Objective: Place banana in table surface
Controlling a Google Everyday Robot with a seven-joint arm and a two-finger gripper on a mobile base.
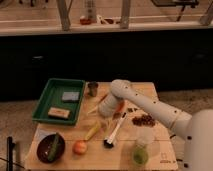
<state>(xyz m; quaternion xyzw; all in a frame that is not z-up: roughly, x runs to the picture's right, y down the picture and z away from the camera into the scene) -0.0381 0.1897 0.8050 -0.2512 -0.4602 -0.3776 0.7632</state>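
Note:
The banana [93, 131] is small and yellow. It lies on the light wooden table surface [150, 95], left of centre. My gripper [104, 119] hangs at the end of the white arm [145, 102], just above and right of the banana's upper end. It does not touch the banana. An orange carrot [119, 106] lies just right of the gripper, partly hidden by the arm. A pale cream stick [94, 108] lies just left of the gripper.
A green tray [45, 97] holding two blocks sits at the left. A metal cup [92, 89] stands behind the gripper. A round orange fruit [79, 147], a dark bowl [50, 148], a black-and-white utensil [114, 134], a green-filled cup [141, 152] and a dark pile [145, 120] occupy the front and right.

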